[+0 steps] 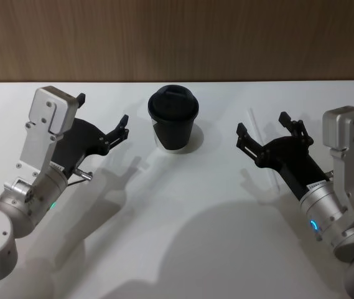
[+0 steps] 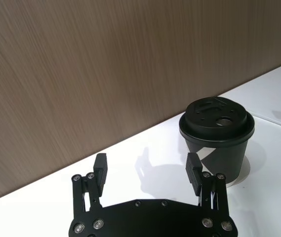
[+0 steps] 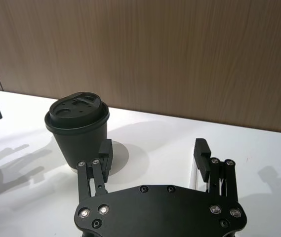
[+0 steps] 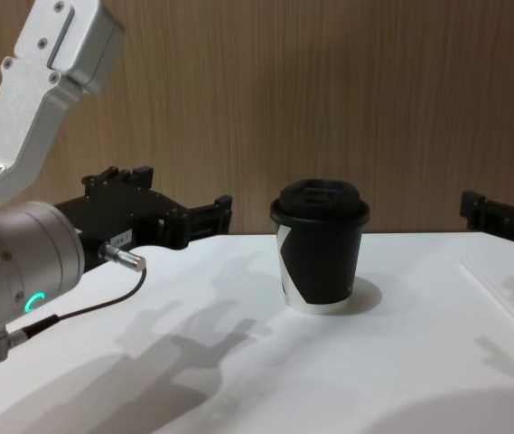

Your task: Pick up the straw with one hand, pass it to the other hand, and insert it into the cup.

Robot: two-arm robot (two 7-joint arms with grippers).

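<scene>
Head view: the left gripper [image 1: 102,109] is hovering left of the cup [image 1: 173,121], its 2 fingers spread with nothing between them. The right gripper [image 1: 262,123] is hanging on the cup's other side, equally wide and empty. The straw [image 1: 252,117] is lying flat on the matte white table [image 1: 183,237], running beneath the right gripper, pale on pale and hard to trace.

Left wrist view: the cup's black plastic lid [image 2: 217,118] is showing a round hole.

Right wrist view: a strip of the straw is showing on the table just beside 1 finger.

Chest view: the cup is standing upright before a wood-grain wall [image 4: 329,90], its black paper carrying a white angular patch.

The straw is probably feather-light, smooth and easily crushed. A gentle pinch near its middle, fingers straddling it down at the tabletop, is looking like the safest hold.
</scene>
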